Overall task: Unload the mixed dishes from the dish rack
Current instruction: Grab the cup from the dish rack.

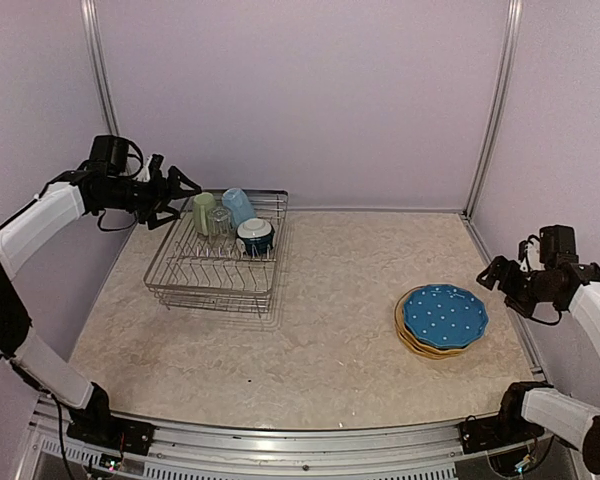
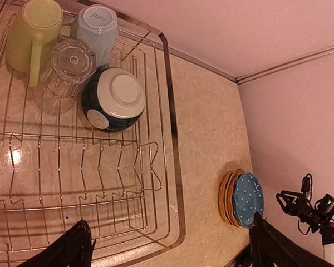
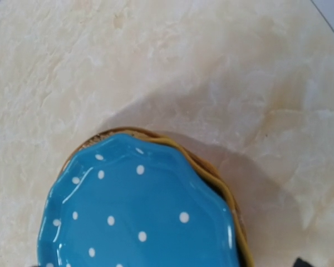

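Item: silver wire dish rack (image 1: 212,290), at the table's (image 1: 320,300) 10 o'clock, long axis 12–6. Held at its 12 o'clock end: light green ceramic mug (image 1: 202,211), light blue mug (image 1: 238,205), small clear glass (image 1: 220,222), dark-teal bowl with white base (image 1: 255,236). Nearer arm: left gripper (image 1: 183,195), jaws apart, empty; the green mug lies just beside it at 3 o'clock. Other: right gripper (image 1: 495,280), apart, empty, by the unloaded blue white-dotted plate (image 1: 444,314) at 4 o'clock. The left wrist view alone shows glass and bowl bottom-up.

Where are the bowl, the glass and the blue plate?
dark-teal bowl (image 2: 119,93), left wrist view, its white base.
clear glass (image 2: 71,59), left wrist view, its upturned bottom.
blue plate (image 3: 139,211), right wrist view, its dotted face.
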